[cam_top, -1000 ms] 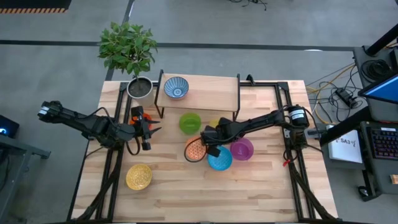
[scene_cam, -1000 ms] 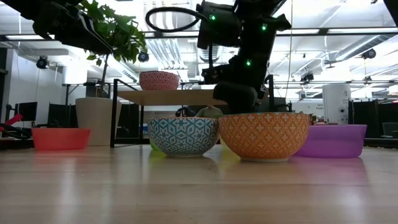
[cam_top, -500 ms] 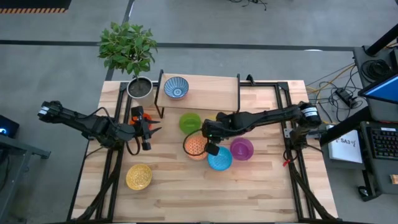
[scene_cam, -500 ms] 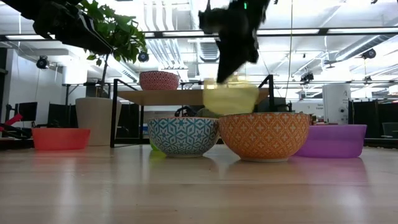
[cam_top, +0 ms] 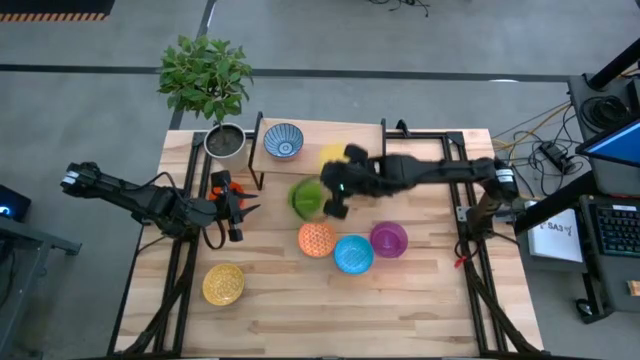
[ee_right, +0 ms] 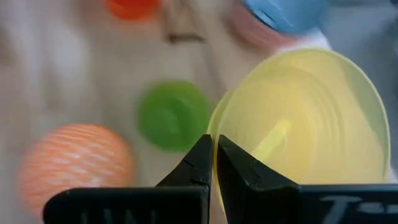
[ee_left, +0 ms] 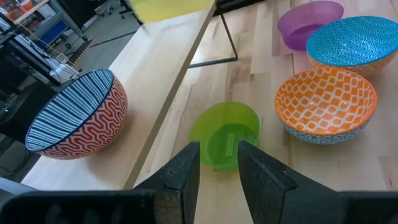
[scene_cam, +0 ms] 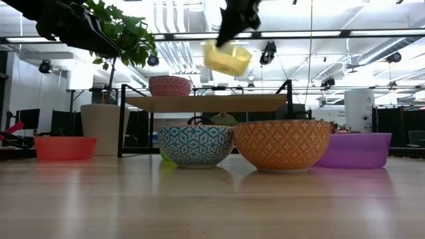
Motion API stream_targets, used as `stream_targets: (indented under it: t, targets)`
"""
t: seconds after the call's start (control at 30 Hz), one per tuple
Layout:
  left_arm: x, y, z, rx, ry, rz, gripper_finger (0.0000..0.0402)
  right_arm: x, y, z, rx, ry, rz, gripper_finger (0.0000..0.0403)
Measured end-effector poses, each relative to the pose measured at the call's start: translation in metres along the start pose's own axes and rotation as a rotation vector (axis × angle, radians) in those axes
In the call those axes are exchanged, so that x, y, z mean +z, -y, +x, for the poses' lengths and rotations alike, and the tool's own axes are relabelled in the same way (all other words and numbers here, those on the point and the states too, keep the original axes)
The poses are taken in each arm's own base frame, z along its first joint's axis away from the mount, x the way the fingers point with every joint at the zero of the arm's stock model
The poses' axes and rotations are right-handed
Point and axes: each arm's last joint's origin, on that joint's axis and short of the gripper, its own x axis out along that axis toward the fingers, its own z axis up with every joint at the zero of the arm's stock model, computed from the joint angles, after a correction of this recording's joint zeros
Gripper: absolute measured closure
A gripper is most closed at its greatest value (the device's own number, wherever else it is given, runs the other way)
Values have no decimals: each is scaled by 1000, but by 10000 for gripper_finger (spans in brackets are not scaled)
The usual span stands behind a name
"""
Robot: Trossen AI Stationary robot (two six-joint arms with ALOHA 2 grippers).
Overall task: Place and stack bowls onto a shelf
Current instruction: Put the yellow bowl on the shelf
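Care matters now: with the right claw [ee_right: 213,163] pinching the yellow bowl's [scene_cam: 226,58] rim above the shelf [cam_top: 345,140], at 3 o'clock of the striped bowl [cam_top: 283,141], lower it level before letting go.

Shelf [cam_top: 350,140] top lies bare right of the blue-white bowl [cam_top: 283,140]; green bowl [cam_top: 306,197] crowds its front edge.

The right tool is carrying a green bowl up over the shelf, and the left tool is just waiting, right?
Not quite: the bowl in the right tool is the yellow bowl, as the right wrist view shows. The green bowl sits on the table. The yellow one is up above the shelf, and the left tool waits.
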Motion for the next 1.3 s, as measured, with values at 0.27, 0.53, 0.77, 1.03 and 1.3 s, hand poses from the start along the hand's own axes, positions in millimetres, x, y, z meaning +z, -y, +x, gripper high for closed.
stream_targets:
  t: [0.27, 0.53, 0.77, 1.03, 1.3]
  targets:
    - [0, 0, 0, 0, 0, 0, 310, -2, 55, 24, -10, -85, 79, 394]
    - [0, 0, 0, 0, -2, 2, 310, -3, 65, 34, -15, -103, 89, 394]
    - [0, 0, 0, 0, -2, 2, 310, -4, 65, 42, -20, -119, 80, 394]
    - [0, 0, 0, 0, -1, 2, 310, -7, 63, 61, -28, -164, 54, 371]
    - [0, 0, 0, 0, -1, 1, 310, -7, 65, 59, -30, -159, 54, 311]
